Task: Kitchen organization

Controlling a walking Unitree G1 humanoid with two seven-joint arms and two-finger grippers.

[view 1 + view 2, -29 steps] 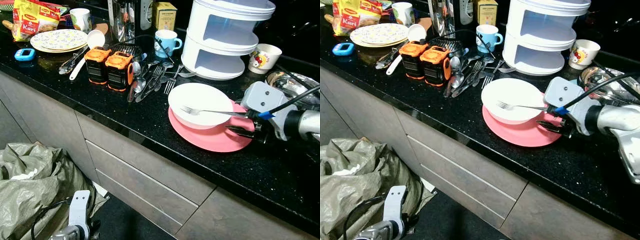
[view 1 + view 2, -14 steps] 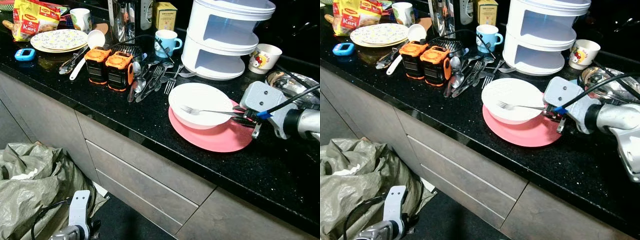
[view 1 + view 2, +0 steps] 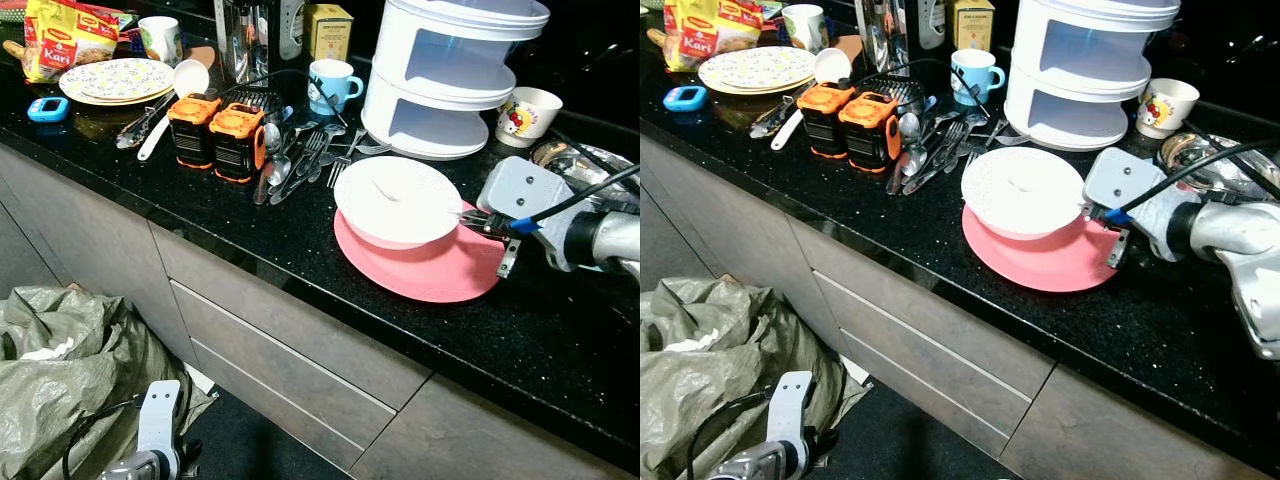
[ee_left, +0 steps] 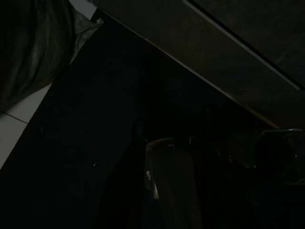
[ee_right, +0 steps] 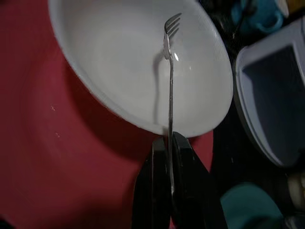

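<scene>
Lifted clear of the bowl since a second ago, the fork (image 5: 169, 86) now hangs with its tines raised over the white bowl (image 3: 398, 200) instead of lying across its rim, and its handle is pinched tight between the two black fingers (image 5: 183, 191) of the right gripper (image 3: 482, 224). Directly beyond the fingertips sits the bowl, which rests on the pink plate (image 3: 420, 270) spreading beneath and just ahead of the gripper on the black countertop (image 3: 300, 250). Farther out past the bowl lies a heap of loose cutlery (image 3: 300, 155) beside two orange battery packs (image 3: 215, 135), a likely place for the fork to go. Off to the gripper's side stands a white tiered container (image 3: 450, 70). With the fork freed, bowl and plate look ready to be stacked away. The left gripper (image 3: 150, 440) hangs idle by the drawers; whether its fingers are parted cannot be told.
</scene>
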